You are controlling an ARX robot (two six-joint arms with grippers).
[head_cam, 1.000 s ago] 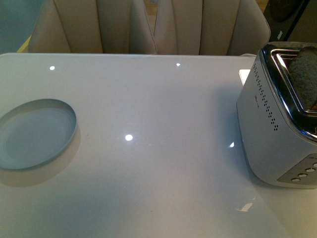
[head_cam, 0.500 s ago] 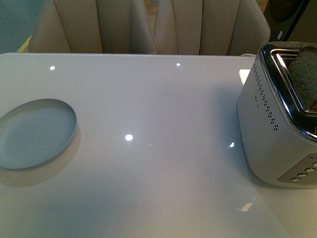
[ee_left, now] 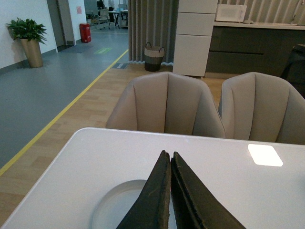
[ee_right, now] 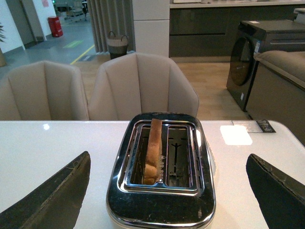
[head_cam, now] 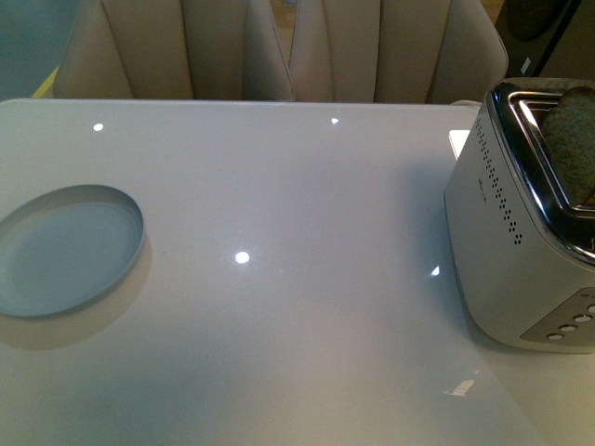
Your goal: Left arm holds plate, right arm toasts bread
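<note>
Resting flat on the surface (head_cam: 279, 353), the plate (head_cam: 70, 249) is unheld | left claw (ee_left: 170, 160) pressed together above it | bread (ee_right: 153, 150) stood in toaster (ee_right: 162, 210) slot, ready for lifting | right claw (ee_right: 167, 191) spread wide.

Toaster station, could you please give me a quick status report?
Left gripper shut, empty, above the round pale plate. Right gripper open, facing the chrome toaster. Brown bread slice upright in one slot. Nothing in the way.

The glossy white tabletop (head_cam: 307, 204) mirrors ceiling lights. The toaster (ee_right: 161, 171) has a polished chrome top over brushed silver metal sides. The round pale blue-white plate (head_cam: 67, 249) looks smooth, the brown bread slice (ee_right: 153, 150) rough and porous.
</note>
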